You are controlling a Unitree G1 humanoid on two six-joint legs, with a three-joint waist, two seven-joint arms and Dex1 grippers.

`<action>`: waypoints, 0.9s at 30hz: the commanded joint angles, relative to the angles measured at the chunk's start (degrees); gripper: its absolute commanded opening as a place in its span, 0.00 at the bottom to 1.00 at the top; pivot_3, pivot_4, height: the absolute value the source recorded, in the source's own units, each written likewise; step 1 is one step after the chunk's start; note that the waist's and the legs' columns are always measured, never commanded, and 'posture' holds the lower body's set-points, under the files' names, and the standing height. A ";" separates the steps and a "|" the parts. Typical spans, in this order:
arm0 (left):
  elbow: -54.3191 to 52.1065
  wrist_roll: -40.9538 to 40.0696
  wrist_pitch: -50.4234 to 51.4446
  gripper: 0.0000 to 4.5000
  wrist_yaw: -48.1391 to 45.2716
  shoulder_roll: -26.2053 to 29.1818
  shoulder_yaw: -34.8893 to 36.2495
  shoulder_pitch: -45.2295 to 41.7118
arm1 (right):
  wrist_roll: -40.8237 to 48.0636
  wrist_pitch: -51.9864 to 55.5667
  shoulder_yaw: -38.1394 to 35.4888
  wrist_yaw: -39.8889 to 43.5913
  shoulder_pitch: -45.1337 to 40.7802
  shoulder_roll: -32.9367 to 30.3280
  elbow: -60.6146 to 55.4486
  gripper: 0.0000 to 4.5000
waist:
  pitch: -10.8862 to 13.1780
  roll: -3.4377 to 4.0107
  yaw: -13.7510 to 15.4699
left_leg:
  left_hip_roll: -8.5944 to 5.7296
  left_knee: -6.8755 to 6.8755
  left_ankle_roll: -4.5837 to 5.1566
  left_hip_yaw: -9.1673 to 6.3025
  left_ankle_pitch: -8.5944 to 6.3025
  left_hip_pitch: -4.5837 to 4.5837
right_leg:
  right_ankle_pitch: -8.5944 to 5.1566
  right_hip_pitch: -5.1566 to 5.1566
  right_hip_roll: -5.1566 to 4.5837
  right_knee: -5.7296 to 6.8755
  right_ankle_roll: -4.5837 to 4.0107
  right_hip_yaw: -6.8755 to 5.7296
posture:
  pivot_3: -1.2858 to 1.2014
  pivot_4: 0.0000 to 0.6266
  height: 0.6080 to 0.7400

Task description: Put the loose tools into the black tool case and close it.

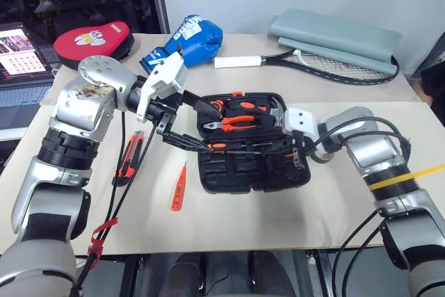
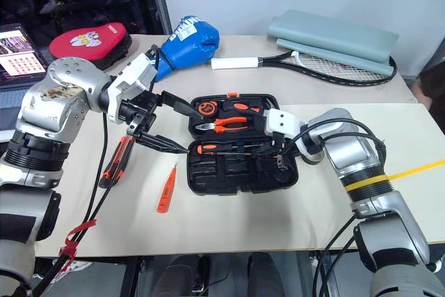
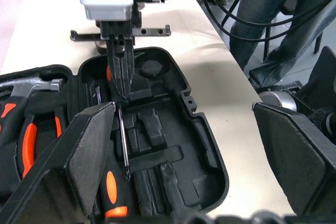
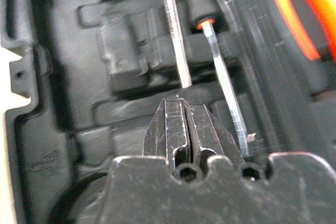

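Observation:
The black tool case (image 1: 278, 179) lies open mid-table, with orange-handled pliers (image 1: 236, 123) and two screwdrivers (image 1: 221, 147) in it. My right gripper (image 1: 297, 152) is shut and low inside the case. Its tips sit right at the end of one screwdriver shaft (image 4: 174, 35), and a second shaft (image 4: 227, 93) runs beside them. I cannot tell whether it touches the shaft. My left gripper (image 1: 201, 128) hangs open over the case's left edge with nothing between its fingers (image 3: 89, 150). On the table left of the case lie an orange-and-black utility knife (image 1: 130, 158) and a thin red tester pen (image 1: 179, 189).
A blue boxing glove (image 1: 191, 36), a tennis racket (image 1: 327, 60) and a folded grey-green mat (image 1: 334, 36) lie along the back. A red punch pad (image 1: 94, 39) and a laptop (image 1: 17, 53) are at the back left. A person's legs (image 3: 273, 19) stand beside the table.

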 commanded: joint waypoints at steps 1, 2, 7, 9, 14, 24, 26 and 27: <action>-1.07 -0.04 -1.20 1.00 -0.19 0.20 0.42 -0.94 | -1.43 -0.12 0.01 -1.28 0.25 -0.38 1.18 0.02 | 0.00 0.00 0.01 | 0.01 0.03 -0.02 -0.01 0.01 0.03 | -0.01 0.00 0.01 0.08 -0.01 0.01 | 0.52 0.24 0.97; -1.00 0.01 -1.29 1.00 -0.19 0.20 0.39 -0.92 | -0.99 0.03 -0.18 -1.06 0.41 -0.42 0.86 0.02 | 0.00 0.00 0.03 | 0.03 0.04 -0.05 -0.01 0.04 0.07 | 0.01 0.01 0.05 0.12 -0.04 0.04 | 0.52 0.24 0.97; -0.86 -0.01 -1.67 1.00 -0.19 0.49 0.31 -0.13 | 6.80 8.32 -5.20 1.49 0.97 -1.58 -9.86 0.02 | 0.00 0.00 0.13 | 0.08 0.04 -0.10 -0.04 0.12 0.02 | 0.05 -0.07 0.13 0.18 -0.11 0.05 | 0.52 0.24 0.97; -1.04 0.18 -1.47 1.00 -0.19 0.58 0.46 0.45 | 9.87 13.23 -8.48 -0.28 0.88 -1.91 -15.29 0.02 | 0.01 0.01 0.07 | 0.08 0.04 -0.10 -0.04 0.11 -0.12 | 0.05 -0.20 0.13 0.17 -0.11 0.05 | 0.52 0.24 0.97; -1.62 0.90 0.58 1.00 3.14 0.69 2.81 3.23 | 23.16 32.85 -21.77 -5.59 3.66 -4.36 -32.95 0.02 | 0.01 0.01 0.32 | 0.12 -0.04 -0.06 -0.09 0.09 -0.19 | 0.05 -0.29 0.14 0.23 -0.11 0.07 | 0.52 0.24 0.97; -24.22 -7.85 19.14 1.00 16.46 13.30 22.56 28.80 | 37.16 36.16 -35.88 -5.18 22.45 -13.74 -52.73 0.78 | 0.01 0.01 0.89 | 0.19 -0.16 0.09 -0.06 -0.07 -0.27 | 0.00 -0.22 0.13 0.02 -0.04 0.04 | 0.52 0.24 0.97; -30.22 -9.24 23.14 1.00 17.76 16.49 31.50 39.57 | 38.22 33.88 -35.89 -4.23 24.78 -14.39 -53.96 0.95 | 0.01 0.00 0.50 | 0.31 -0.25 0.08 -0.03 -0.08 -0.17 | -0.03 -0.19 0.14 0.01 -0.10 0.06 | 0.52 0.24 0.97; -32.00 -8.71 23.22 1.00 17.54 17.68 35.83 45.10 | 39.09 33.17 -35.97 -3.60 25.57 -14.74 -54.22 1.00 | 0.01 0.00 0.46 | 0.38 -0.34 0.05 0.02 -0.09 -0.14 | -0.05 -0.20 0.14 -0.21 -0.14 0.07 | 0.52 0.24 0.97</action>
